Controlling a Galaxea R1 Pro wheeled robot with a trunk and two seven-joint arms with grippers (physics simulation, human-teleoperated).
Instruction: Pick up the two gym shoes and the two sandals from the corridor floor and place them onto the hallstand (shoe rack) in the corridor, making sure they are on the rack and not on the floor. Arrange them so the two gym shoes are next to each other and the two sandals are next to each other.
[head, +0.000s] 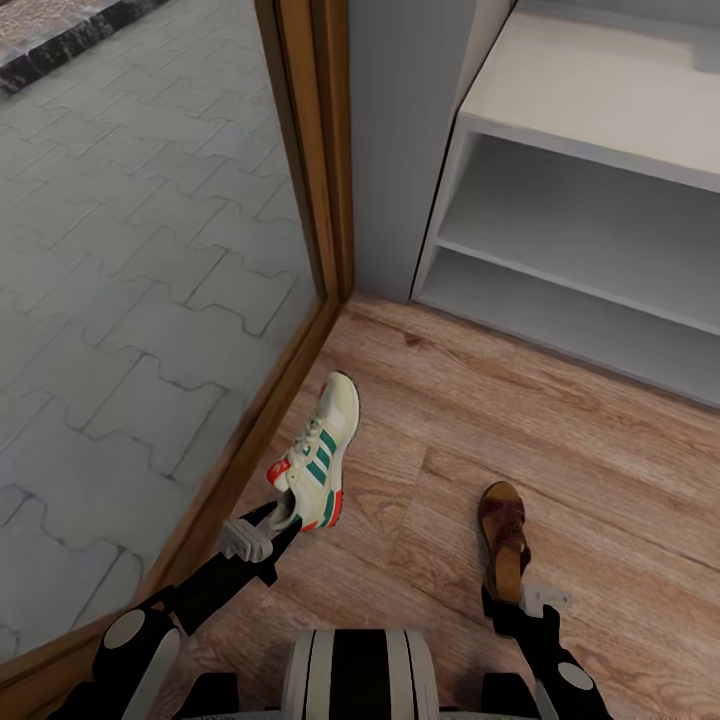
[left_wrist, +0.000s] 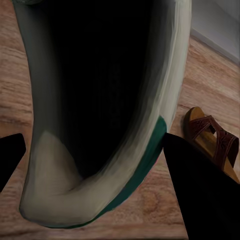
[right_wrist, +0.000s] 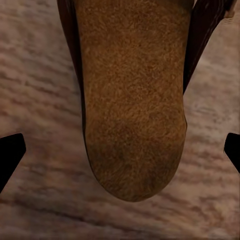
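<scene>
Left gripper (head: 283, 517) at gym shoe (head: 318, 452) heel; hallstand (head: 560, 200) in head view.

You see one gym shoe (head: 322, 455), cream with green stripes and a red heel, tipped up, toe toward the wall. One brown sandal (head: 503, 535) with a tan sole points the same way. The white shoe rack (head: 590, 110) (two open shelves) stands well apart. The wood floor (head: 600, 480) lies below.
</scene>
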